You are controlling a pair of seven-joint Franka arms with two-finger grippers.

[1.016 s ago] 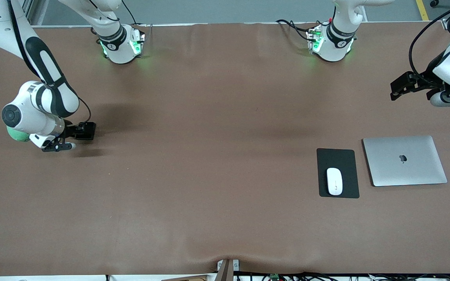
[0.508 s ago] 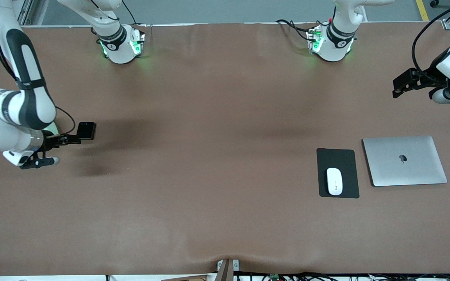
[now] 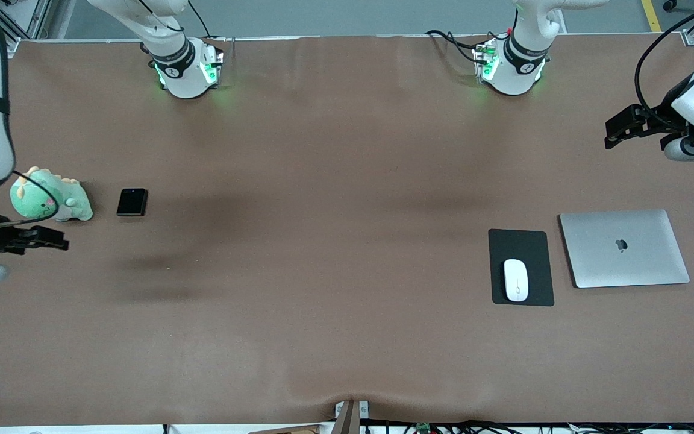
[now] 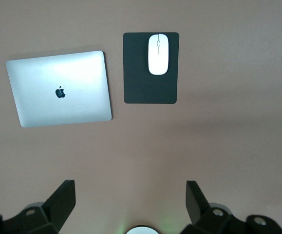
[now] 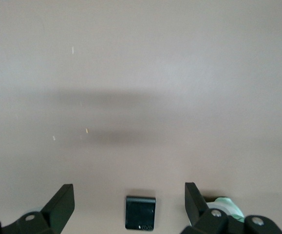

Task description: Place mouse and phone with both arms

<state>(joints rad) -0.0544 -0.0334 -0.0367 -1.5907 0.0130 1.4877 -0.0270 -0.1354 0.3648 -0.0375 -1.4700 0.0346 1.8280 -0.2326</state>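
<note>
Lying on the brown table point(image 3: 335, 181) toward the right arm's end, the phone point(image 3: 132, 202) sat flat just beside a green dinosaur plush toy point(image 3: 50, 202), with nothing gripping it. The right gripper point(image 3: 52, 244) hung over the table edge well clear of that toy, its fingers spread wide and empty in the right wrist view, the phone point(image 5: 141, 213) showing between them at a distance. Toward the left arm's end, the mouse point(image 3: 515, 279) rested on a black mouse pad point(image 3: 520, 241), which lay just beside a closed silver laptop point(image 3: 624, 248). The left gripper point(image 3: 615, 134) hovered over the table edge by the laptop's end, apart from all three; its fingers were likewise spread and held nothing, as the left wrist view showed with the mouse point(image 4: 158, 47) and pad point(image 4: 150, 83) well clear of them. Both objects looked to be set down, so the task seemed at or near its close. The main risk I would judge was on the right arm's side: the gripper was well clear of the plush toy, but a careless sweep or a trailing cable could nudge the toy into the phone and shift it. The glossy mouse could also slide off its pad if the left arm dipped across it.
</note>
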